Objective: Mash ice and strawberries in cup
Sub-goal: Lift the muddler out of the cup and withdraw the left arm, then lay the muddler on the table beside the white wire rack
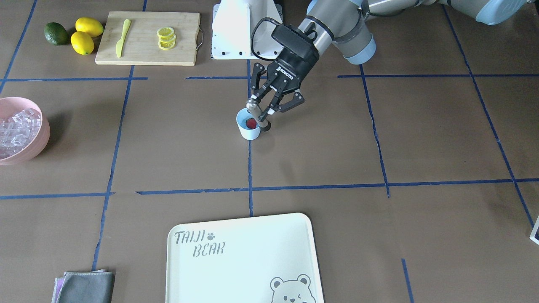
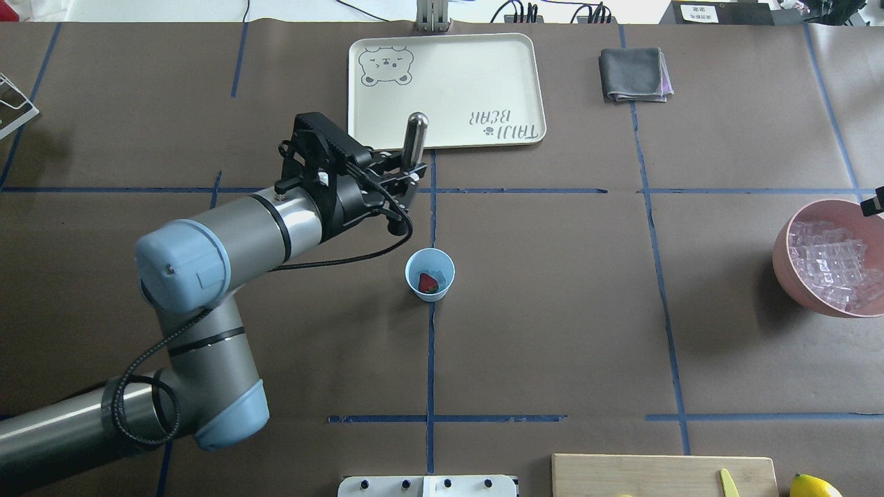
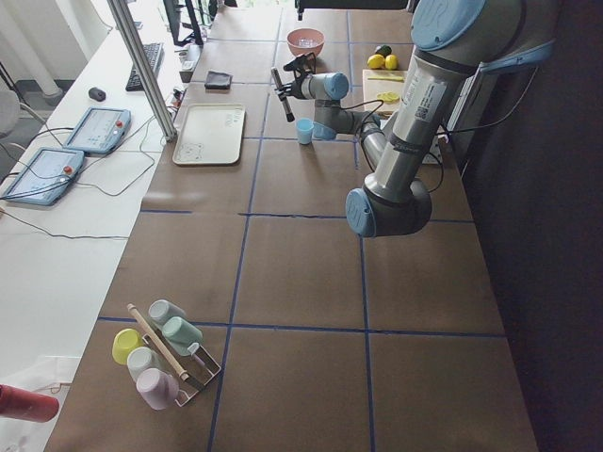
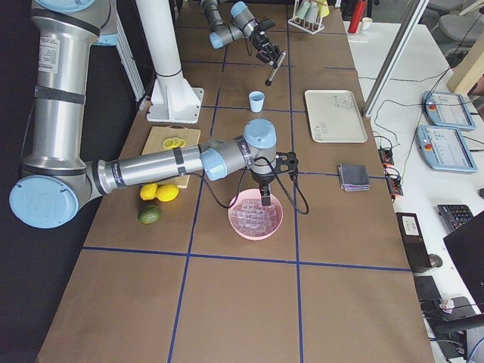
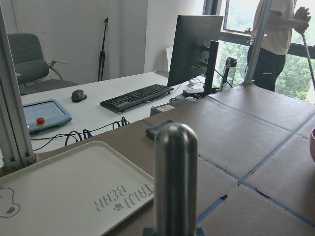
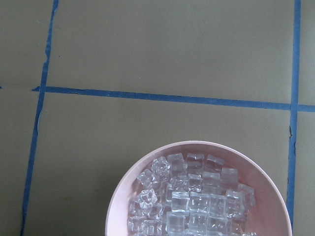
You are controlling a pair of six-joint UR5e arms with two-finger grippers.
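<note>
left gripper (image 1: pixel 268 110) clamps pestle (image 2: pixel 415 135), right gripper (image 4: pixel 266 198) points down.

Bright, even light, maybe from the window (image 5: pixel 241 19). Soft shadows sit beside the cup (image 1: pixel 249 132) and pink bowl (image 1: pixel 40 145). Pictures look sharp.

— What lies past the brown-papered desk (image 5: pixel 256 105)?
— A white side desk (image 5: pixel 98 115) with keyboard (image 5: pixel 135 97) and monitor (image 5: pixel 197 49); grey chair (image 5: pixel 27 64) upper left against a white wall (image 5: pixel 123 34), daylight through the window (image 5: pixel 241 29) upper right.

Smooth metal pestle (image 5: pixel 175 177), glassy ice (image 6: pixel 197 201) — matt paper tabletop (image 6: pixel 172 49)
</note>
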